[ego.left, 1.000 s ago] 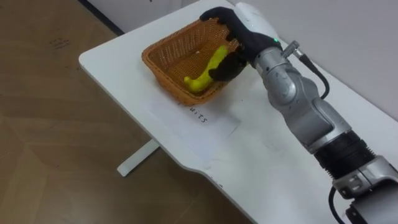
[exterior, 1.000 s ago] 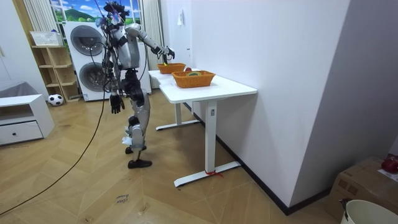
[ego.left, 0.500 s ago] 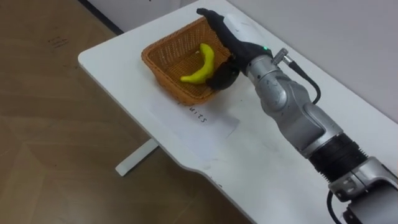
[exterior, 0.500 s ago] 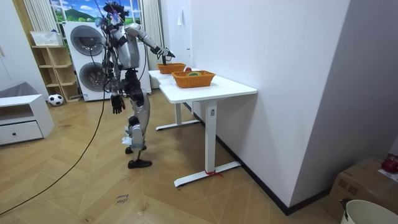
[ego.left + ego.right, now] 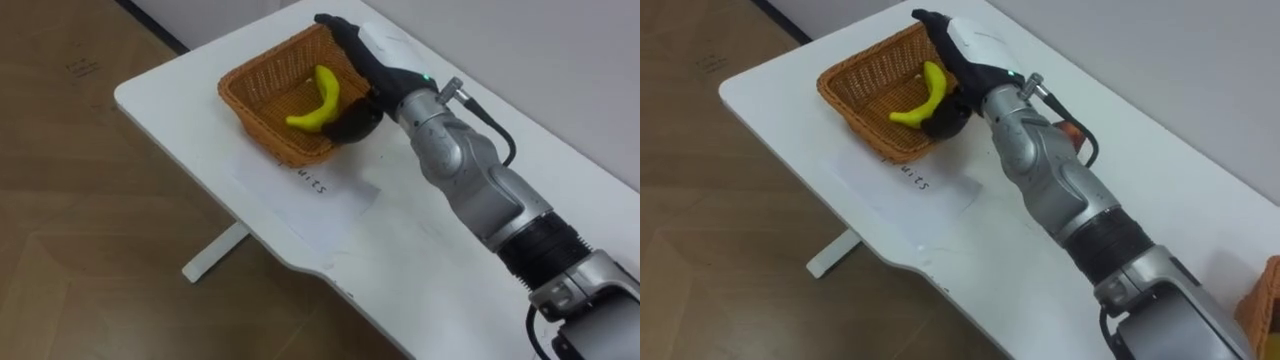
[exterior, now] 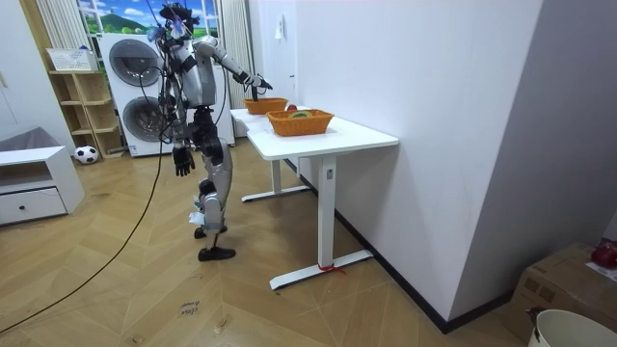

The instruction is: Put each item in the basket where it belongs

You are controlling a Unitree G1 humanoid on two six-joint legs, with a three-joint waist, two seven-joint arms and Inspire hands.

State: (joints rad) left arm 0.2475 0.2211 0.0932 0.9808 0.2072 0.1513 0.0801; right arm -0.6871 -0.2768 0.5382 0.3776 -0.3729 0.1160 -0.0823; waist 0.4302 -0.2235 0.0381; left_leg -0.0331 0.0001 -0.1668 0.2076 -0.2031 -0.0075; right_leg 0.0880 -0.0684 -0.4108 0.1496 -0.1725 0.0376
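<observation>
Left hand (image 6: 179,160): hung at the robot's side in the room view, well apart from the surface; it was open.
Surface (image 5: 420,250): white; the right arm crossed it from the near right toward the left end.
Paper sheet (image 5: 330,200): lay flat by the near edge, its far corner tucked under the basket.
Basket (image 5: 262,140): wicker, stood at the left end of the surface, just beyond the sheet.
Banana (image 5: 318,100): lay inside the basket on its floor, held by nothing. Its curved long axis ran from the near left of the basket toward the far right wall.
Right hand (image 5: 372,65): hovered over the basket's right rim, fingers (image 5: 335,25) straight and spread above the far wall, thumb low by the rim, grasping nothing.
Key relation: the banana lay just left of and below the palm, its far end pointing toward the fingers; the right hand was much the nearer.
Second basket (image 6: 300,122): stood toward the other end of the surface.
Judgement: this fruit appeared sorted; a coming move probably called for lifting the hand clear without catching the rim.
</observation>
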